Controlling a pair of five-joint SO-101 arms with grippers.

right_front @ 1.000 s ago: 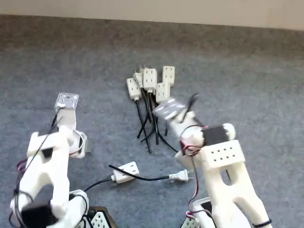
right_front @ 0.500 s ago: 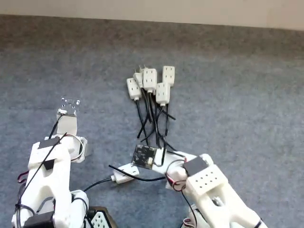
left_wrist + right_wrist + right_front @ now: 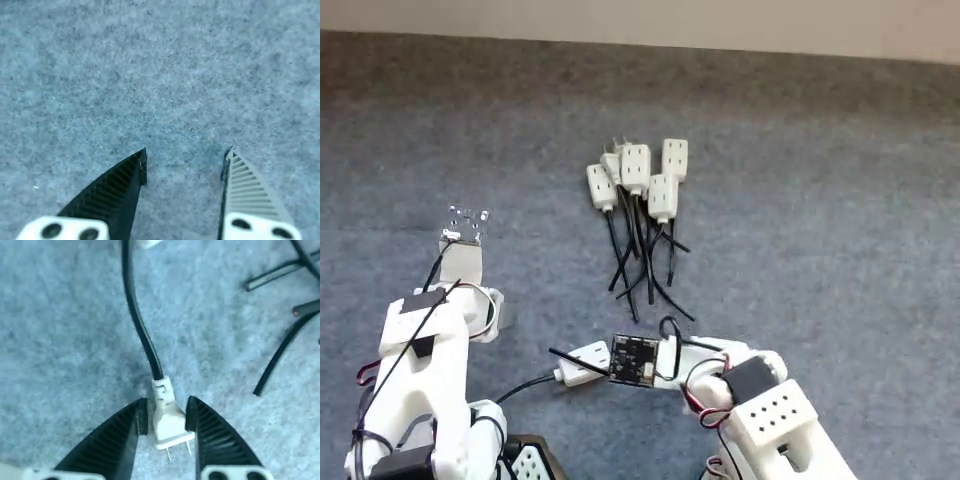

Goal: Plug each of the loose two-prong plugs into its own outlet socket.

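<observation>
Grey carpeted table point(image 3: 840, 200). Left side, toward the near edge: left gripper point(image 3: 185, 160) hangs over bare carpet, jaws apart, nothing between them; in the high view its arm stands over the near-left corner. Centre, near edge: one white outlet socket point(image 3: 588, 362) lies flat, a black lead trailing from it toward the near-left. Just right of that socket: right gripper point(image 3: 166, 407), jaws part open around the two-prong plug point(image 3: 169, 421), one jaw by each narrow edge, prongs pointing back toward the wrist. The plug lies low on the carpet; its black cord point(image 3: 142, 335) runs away from the jaws toward the socket. Mid-table, toward the far edge: a cluster of white sockets point(image 3: 640, 175) lying close together, short black cords point(image 3: 638, 265) fanning toward the near edge, well apart from the plug between the right jaws.
</observation>
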